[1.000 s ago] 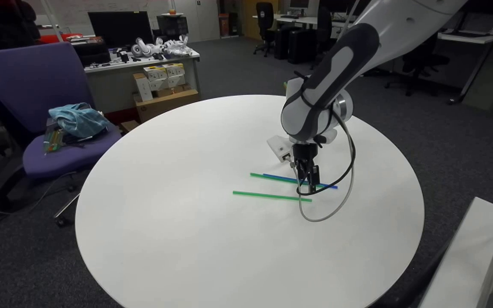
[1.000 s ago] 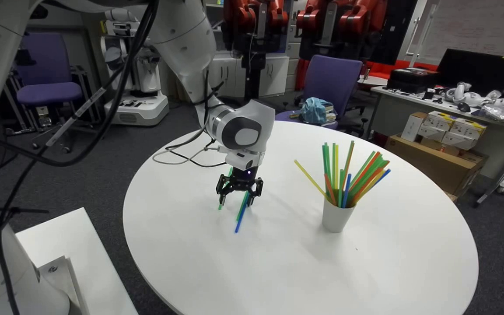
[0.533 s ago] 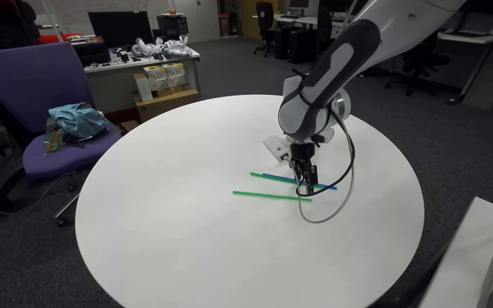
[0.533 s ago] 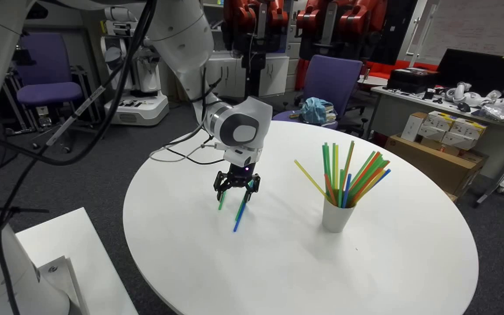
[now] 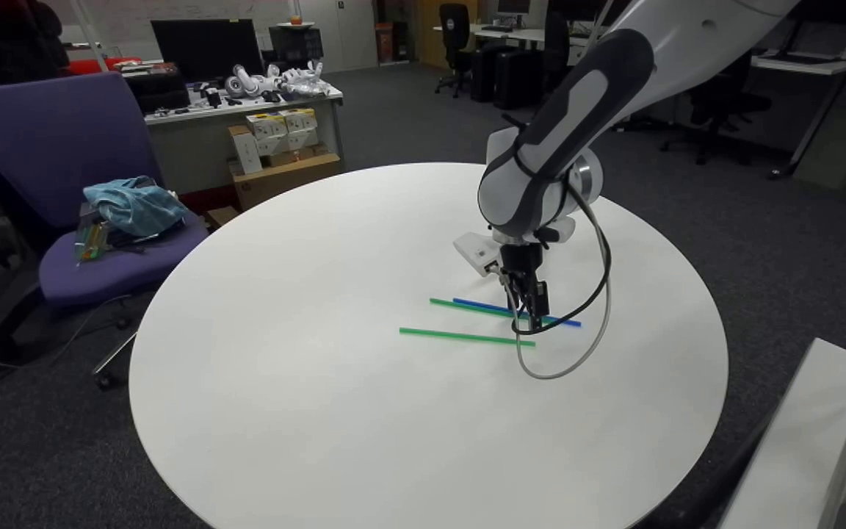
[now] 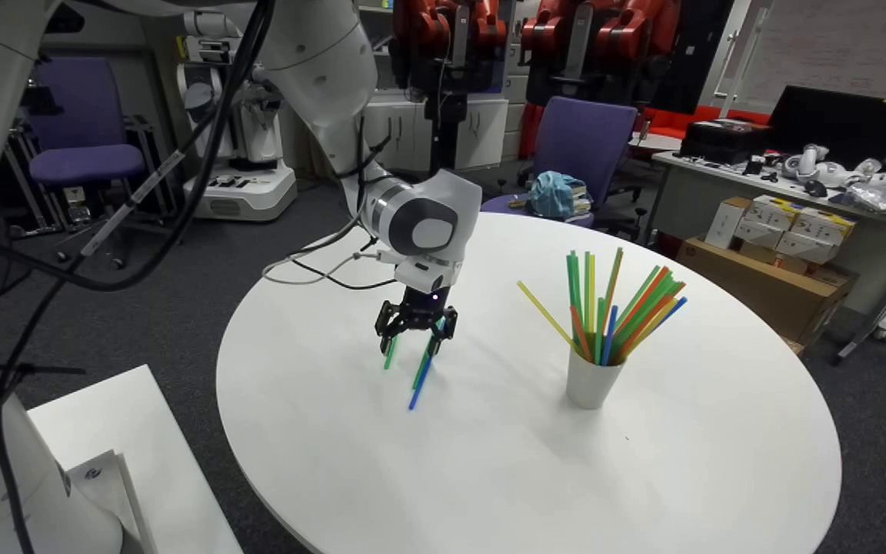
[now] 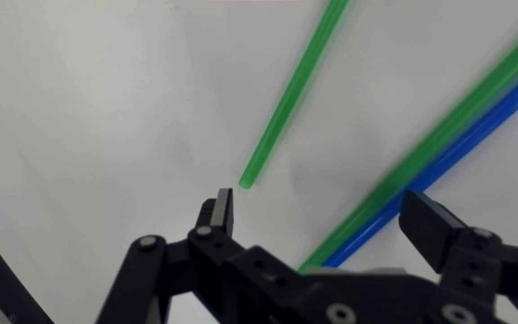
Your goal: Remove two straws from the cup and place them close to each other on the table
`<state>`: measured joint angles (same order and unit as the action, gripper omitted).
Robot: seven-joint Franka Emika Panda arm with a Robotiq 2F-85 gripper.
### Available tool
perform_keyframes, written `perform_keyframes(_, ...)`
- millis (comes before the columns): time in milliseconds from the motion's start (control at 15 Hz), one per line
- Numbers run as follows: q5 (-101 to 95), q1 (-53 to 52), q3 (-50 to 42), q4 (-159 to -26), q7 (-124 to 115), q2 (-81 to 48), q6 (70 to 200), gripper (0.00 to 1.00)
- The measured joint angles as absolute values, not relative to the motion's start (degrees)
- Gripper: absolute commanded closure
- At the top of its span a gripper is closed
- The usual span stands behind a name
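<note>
Slightly shifted from earlier, my empty pincer (image 7: 316,193) gapes wide, one finger (image 7: 427,225) overlapping the blue straw (image 7: 448,154), the other near a lone green straw (image 7: 292,92).

In both exterior views, the white table (image 5: 283,426) is bright against dim carpet (image 5: 408,110); in an exterior view, 1 tiny light (image 6: 434,297) glows on the gripper (image 6: 408,351). The wrist view looks greyer, with a pale sheen at upper left and blur along the green straw (image 7: 423,153) beside the blue straw (image 7: 479,130).
</note>
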<state>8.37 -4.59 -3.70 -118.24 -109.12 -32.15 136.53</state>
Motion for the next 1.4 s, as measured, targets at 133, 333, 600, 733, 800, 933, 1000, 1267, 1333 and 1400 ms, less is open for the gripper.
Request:
perform_keyframes(133,8.6,-4.2,-3.7,-117.9,-108.4,-31.8,136.5,0.0)
perform_keyframes(333,8.8,-3.6,-3.8,-117.7,-107.9,-30.9,136.5,0.0)
perform_keyframes(600,8.9,-3.6,-4.6,-117.3,-108.6,-31.4,138.2,0.0)
perform_keyframes(733,8.8,-3.8,-5.0,-117.0,-109.8,-32.6,140.2,0.0)
perform_keyframes(800,8.8,-3.9,-5.2,-117.0,-110.6,-33.3,141.4,0.0)
perform_keyframes(933,8.8,-4.6,-5.8,-117.0,-112.9,-34.7,143.7,0.0)
perform_keyframes(1000,8.6,-5.4,-6.7,-117.0,-115.1,-35.3,145.3,0.0)
perform_keyframes(1267,5.7,-11.1,-13.0,-117.1,-127.0,-36.6,151.3,0.0)
perform_keyframes(1333,4.8,-12.3,-14.3,-117.1,-129.6,-36.7,151.4,0.0)
perform_keyframes(1400,4.2,-13.1,-15.0,-117.1,-131.2,-36.8,151.1,0.0)
